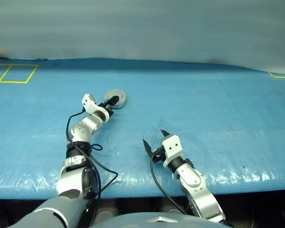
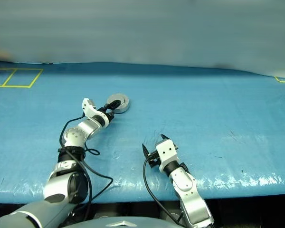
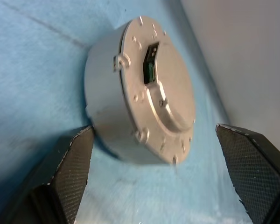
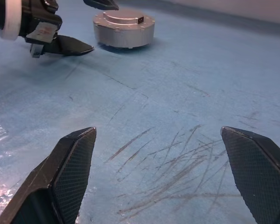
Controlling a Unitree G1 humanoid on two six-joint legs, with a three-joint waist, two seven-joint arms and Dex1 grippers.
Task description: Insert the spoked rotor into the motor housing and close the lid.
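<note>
The housing (image 1: 117, 99) sat lid-closed (image 3: 163, 88) at upper centre; the left gripper (image 1: 111, 101) gaped beside it, the right gripper (image 1: 154, 137) gaped lower centre.

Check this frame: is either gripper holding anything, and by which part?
Nothing is held. The left gripper is open beside the closed motor housing, fingers clear of it; the right gripper is open over bare table.
</note>
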